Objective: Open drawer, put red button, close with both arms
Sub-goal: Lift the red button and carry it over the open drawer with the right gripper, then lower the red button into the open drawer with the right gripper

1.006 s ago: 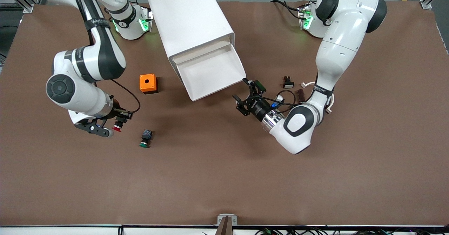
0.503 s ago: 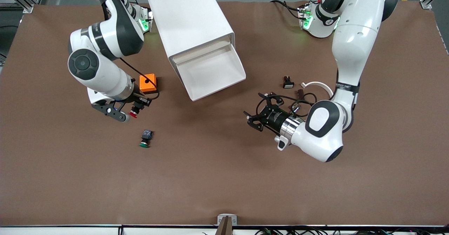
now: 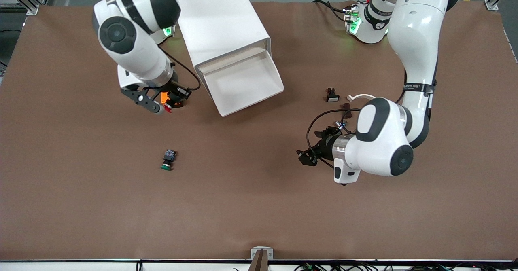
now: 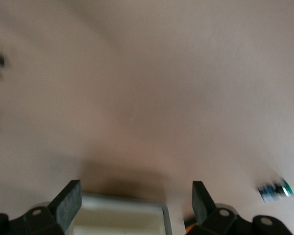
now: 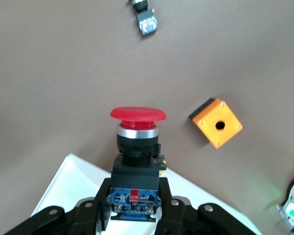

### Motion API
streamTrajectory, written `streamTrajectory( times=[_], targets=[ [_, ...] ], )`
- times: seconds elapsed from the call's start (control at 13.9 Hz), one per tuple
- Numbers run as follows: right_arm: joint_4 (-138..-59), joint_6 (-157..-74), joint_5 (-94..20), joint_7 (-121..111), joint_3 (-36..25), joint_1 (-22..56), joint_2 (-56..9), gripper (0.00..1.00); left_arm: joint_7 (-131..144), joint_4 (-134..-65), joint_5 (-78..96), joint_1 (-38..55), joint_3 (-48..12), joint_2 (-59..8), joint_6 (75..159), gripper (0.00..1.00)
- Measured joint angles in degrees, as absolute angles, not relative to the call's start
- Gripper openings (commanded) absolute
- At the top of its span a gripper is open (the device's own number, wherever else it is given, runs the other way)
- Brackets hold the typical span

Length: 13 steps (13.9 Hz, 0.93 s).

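The drawer (image 3: pixel 243 85) stands pulled out of the white cabinet (image 3: pixel 218 24), and its tray holds nothing. My right gripper (image 3: pixel 168 103) is shut on the red button (image 5: pixel 137 115), gripping its black-and-blue body with the red cap pointing away from the fingers. It hangs over the orange box (image 3: pixel 164 98), beside the drawer. In the right wrist view a white corner of the cabinet (image 5: pixel 71 183) lies under the right gripper (image 5: pixel 134 200). My left gripper (image 3: pixel 305 157) is open over bare table, holding nothing, and is clear of the drawer (image 4: pixel 122 215).
A green-capped button (image 3: pixel 167 160) lies on the table nearer the front camera than the orange box (image 5: pixel 217 123). Small parts sit by the left arm: a black-and-white piece (image 3: pixel 332 96), a white curved handle and a brown piece (image 3: pixel 346 106).
The right arm has carried the red button away from the green one, up over the orange box toward the drawer. The left gripper has drawn back from the drawer's front, staying open.
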<state>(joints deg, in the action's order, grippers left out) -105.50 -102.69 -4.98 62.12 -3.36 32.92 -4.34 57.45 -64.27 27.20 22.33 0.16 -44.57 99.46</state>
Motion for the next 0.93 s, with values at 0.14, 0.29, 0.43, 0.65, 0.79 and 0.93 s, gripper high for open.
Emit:
streamTrajectory(
  times=[0.14,0.29,0.43,0.65,0.79,0.93],
  targets=[
    [-106.25,-103.55,-5.02,68.4,-3.31,36.54,-3.83,0.0,57.88,-64.67,21.01,25.1,0.19,-44.57,103.6,0.99],
    [-107.32,-106.43,-5.04,74.46,-3.27,40.12,-3.82,0.0,60.2,-64.93,16.26,27.19,0.22,-44.58,105.2,0.99],
    [-108.9,-109.67,-5.04,79.97,-3.23,43.28,-3.84,0.0,61.78,-65.0,14.19,27.91,0.24,-44.58,105.59,0.99],
    [-109.89,-113.25,-5.04,87.29,-3.19,47.46,-3.9,0.0,62.69,-65.19,9.76,28.62,0.23,-44.59,106.59,0.99],
    [-110.31,-115.56,-5.04,91.27,-3.2,49.62,-4.37,0.0,62.72,-65.45,7.69,28.89,0.16,-44.59,107.68,0.99],
    [-110.52,-118.03,-5.04,94.48,-3.2,51.32,-5.76,0.0,62.72,-65.64,6.62,29.09,0.16,-44.61,108.39,0.99]
  ],
)
